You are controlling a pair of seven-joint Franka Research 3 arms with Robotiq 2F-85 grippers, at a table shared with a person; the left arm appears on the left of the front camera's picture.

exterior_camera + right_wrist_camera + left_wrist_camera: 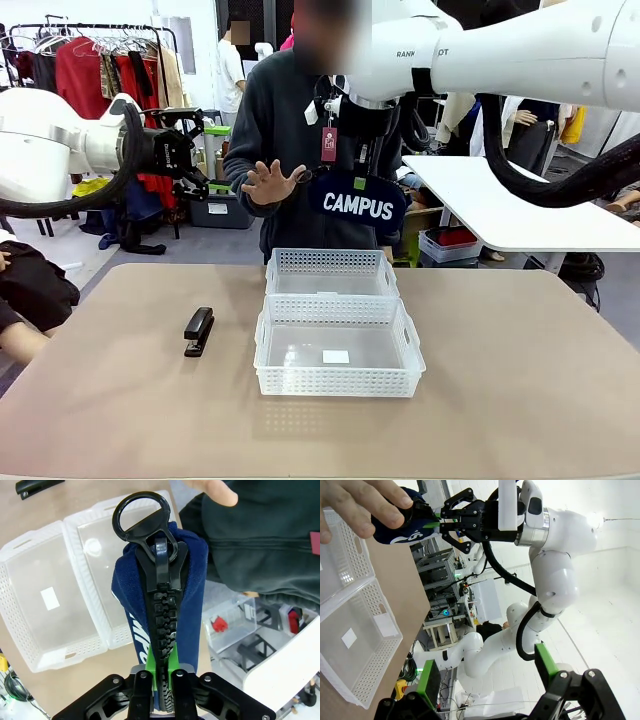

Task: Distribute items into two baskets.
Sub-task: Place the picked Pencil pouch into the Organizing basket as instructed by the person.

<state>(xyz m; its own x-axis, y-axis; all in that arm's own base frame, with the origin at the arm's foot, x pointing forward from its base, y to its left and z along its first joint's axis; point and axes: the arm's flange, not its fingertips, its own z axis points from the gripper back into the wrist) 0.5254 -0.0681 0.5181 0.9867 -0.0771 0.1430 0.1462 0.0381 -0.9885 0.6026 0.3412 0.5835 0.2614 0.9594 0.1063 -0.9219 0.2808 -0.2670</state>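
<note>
on the desk (120, 410) both baskets (338, 382) stand empty, stapler (198, 331) beside them; right gripper (161, 667) jaws clamp the pouch (357, 207) above, left gripper (203, 152) jaws apart.

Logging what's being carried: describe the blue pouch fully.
The pouch is navy soft fabric with white CAMPUS lettering and a black zipper with a ring pull, zipped shut. The right gripper pinches its zipper edge, holding it in the air about over the far basket. A person's open hand hovers beside it.
</note>
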